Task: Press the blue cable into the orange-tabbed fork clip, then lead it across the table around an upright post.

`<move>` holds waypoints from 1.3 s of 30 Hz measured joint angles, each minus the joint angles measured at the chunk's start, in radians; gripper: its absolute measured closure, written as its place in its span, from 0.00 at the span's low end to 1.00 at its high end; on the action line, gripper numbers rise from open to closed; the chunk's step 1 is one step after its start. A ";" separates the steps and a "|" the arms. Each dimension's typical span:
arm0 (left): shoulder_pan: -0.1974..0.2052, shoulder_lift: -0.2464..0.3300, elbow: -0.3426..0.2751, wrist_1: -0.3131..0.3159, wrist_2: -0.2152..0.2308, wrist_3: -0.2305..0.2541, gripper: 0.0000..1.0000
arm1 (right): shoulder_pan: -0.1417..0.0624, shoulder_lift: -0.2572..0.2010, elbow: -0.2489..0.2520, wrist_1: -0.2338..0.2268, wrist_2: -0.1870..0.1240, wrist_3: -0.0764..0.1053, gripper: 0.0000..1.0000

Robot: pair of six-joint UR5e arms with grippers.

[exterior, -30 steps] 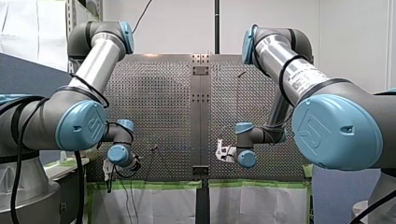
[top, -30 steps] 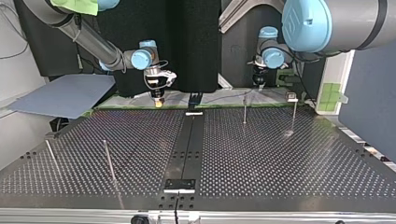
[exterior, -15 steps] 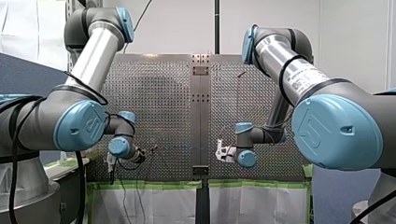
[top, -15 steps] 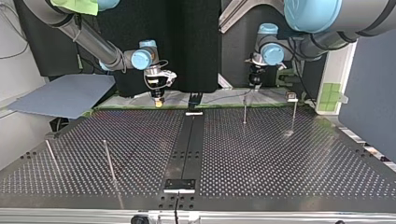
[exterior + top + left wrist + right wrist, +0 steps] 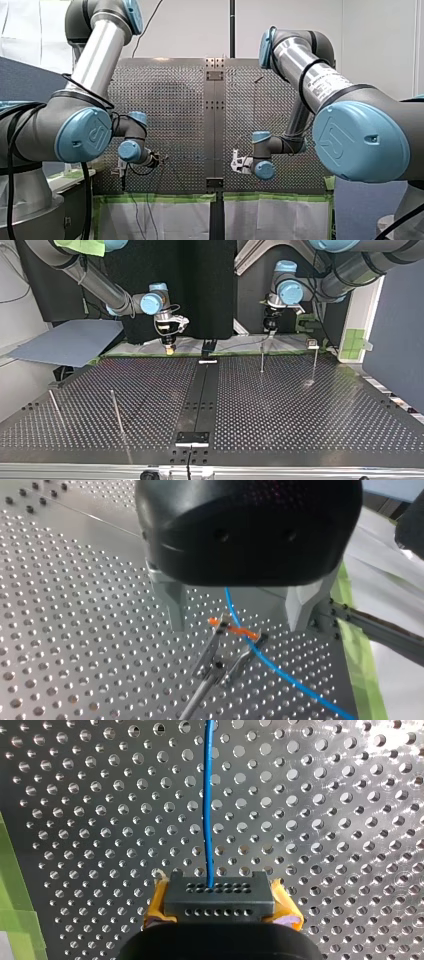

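Metal on the left first: my left gripper (image 5: 238,624) wide open over the perforated table (image 5: 75,605), nothing clamped. Squarely between those fingers (image 5: 176,605), the fork clip (image 5: 222,660), orange tabs (image 5: 250,634) up top, with the blue cable (image 5: 295,679) lying across its prongs (seated or just resting, can't tell). Off from there toward the green tape (image 5: 362,680) at the table's edge. Over to the right: my right gripper (image 5: 220,900), yellow pads (image 5: 157,902) apart, clamped on a black block at the cable's end, blue line stretching straight ahead over the holes.

A robotics lab: my left arm (image 5: 95,60) and my right arm (image 5: 310,75) flank a perforated table (image 5: 300,410).
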State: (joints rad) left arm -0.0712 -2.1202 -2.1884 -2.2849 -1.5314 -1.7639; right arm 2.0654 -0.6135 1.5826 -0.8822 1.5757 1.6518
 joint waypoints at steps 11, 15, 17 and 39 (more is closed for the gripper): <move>-0.019 0.001 -0.002 0.005 -0.005 -0.007 0.02 | -0.001 0.000 0.000 -0.002 0.001 0.004 1.00; -0.024 0.001 -0.002 0.008 -0.007 -0.009 0.02 | -0.006 0.000 0.000 0.002 0.002 0.006 1.00; -0.026 0.001 -0.002 0.009 -0.010 -0.010 0.02 | -0.008 0.000 0.000 0.003 0.002 0.007 1.00; -0.034 0.001 -0.002 0.026 -0.038 0.010 0.02 | -0.011 0.000 0.000 0.005 0.001 0.011 1.00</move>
State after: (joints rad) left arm -0.1050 -2.1189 -2.1901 -2.2585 -1.5694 -1.7537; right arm 2.0548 -0.6132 1.5825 -0.8773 1.5764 1.6631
